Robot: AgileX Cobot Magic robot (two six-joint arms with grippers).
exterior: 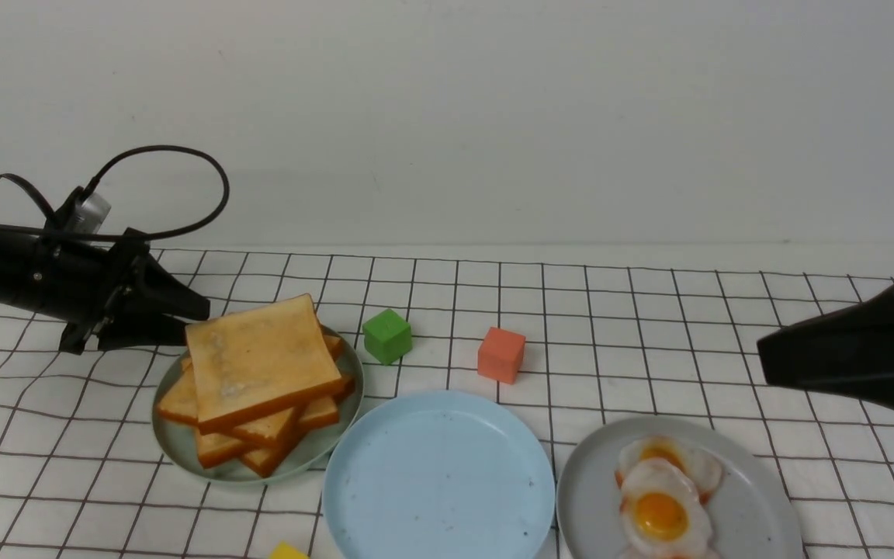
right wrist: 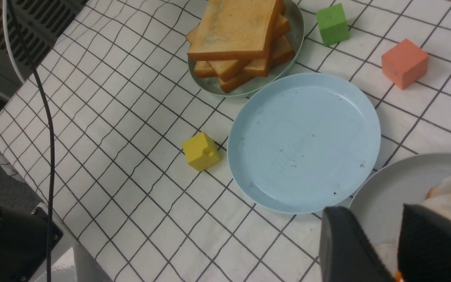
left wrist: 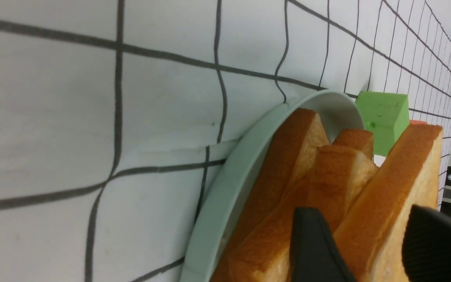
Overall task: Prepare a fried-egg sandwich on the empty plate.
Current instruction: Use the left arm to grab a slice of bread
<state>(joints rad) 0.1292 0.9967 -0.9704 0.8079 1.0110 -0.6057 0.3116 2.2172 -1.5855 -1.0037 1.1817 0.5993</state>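
Round pale sky-blue speckled plate [exterior: 385, 497]: bare, on checked-cloth counter [exterior: 649, 310], between skewed pile of golden toast squares [exterior: 280, 428] and three glossy fried eggs [exterior: 660, 505]. Left claw [exterior: 197, 320]: straddles top slice [exterior: 261, 353]; clamped or not, cannot tell. Right claw [exterior: 765, 359]: parted, empty. Risk: shallow corner grip, slice slips off.
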